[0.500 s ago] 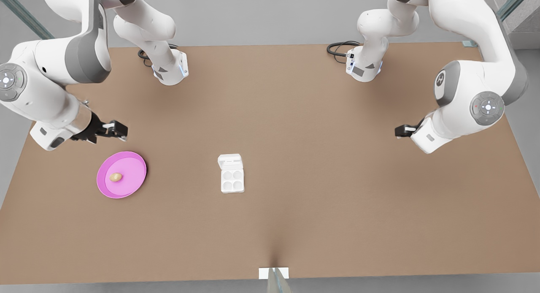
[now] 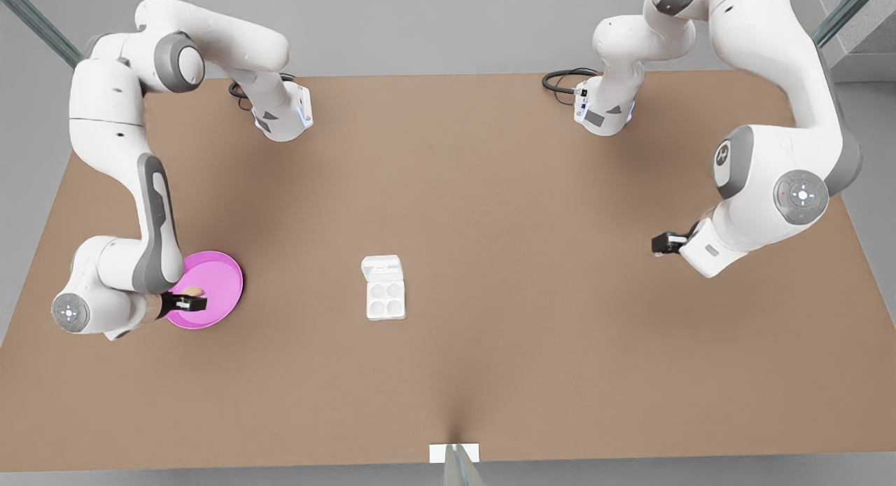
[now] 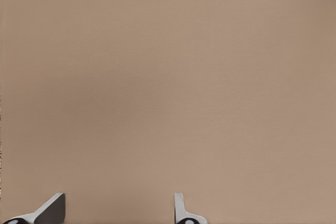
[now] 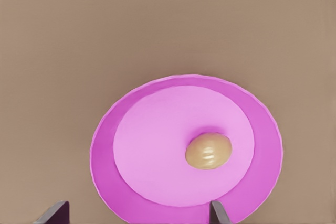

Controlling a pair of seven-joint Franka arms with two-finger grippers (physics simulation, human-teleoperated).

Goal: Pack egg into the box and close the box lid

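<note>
A tiny tan egg (image 2: 194,290) (image 4: 208,151) lies on the round pink plate (image 2: 220,276) (image 4: 157,129) at the front view's left. My right gripper (image 2: 190,304) (image 4: 135,214) hovers over the plate's near edge right beside the egg, its fingers open with nothing between them. The white box (image 2: 386,300) sits mid-table with its four cups showing and the box lid (image 2: 382,267) folded back flat behind them. My left gripper (image 2: 661,243) (image 3: 116,212) waits open above bare table at the front view's right.
The brown table (image 2: 532,346) stretches wide between plate, box and the arm at the right. Both arm bases (image 2: 280,118) stand at the far edge with black cables. A small white tab (image 2: 453,452) marks the near edge.
My right arm has swung toward the near edge, bringing its gripper from behind the plate to over it beside the egg. My left gripper shifted slightly toward the near edge.
</note>
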